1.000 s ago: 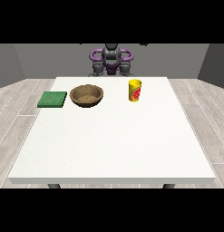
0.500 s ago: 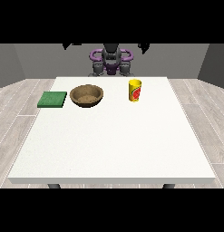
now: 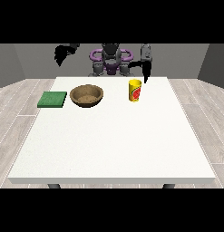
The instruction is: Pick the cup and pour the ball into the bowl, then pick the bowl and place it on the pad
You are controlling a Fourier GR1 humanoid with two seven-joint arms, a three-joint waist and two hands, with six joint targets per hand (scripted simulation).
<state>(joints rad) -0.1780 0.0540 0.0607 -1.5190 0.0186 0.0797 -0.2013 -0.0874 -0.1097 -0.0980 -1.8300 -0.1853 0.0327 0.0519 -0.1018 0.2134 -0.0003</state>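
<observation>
Arms just lowered into view: robot hand at the view's right (image 3: 145, 71) now above cup (image 3: 135, 90), finger state unreadable; reach starting, nothing grasped

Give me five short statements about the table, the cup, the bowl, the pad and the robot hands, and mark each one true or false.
1. The yellow cup stands upright on the white table. True.
2. The brown bowl sits on the green pad. False: the bowl rests on the table, beside the pad and apart from it.
3. The bowl lies between the pad and the cup. True.
4. The robot hand at the view's right holds the cup. False: it hangs above and just behind the cup, not around it.
5. The robot hand at the view's left rests on the pad. False: it is raised in the air, well above the table.
</observation>
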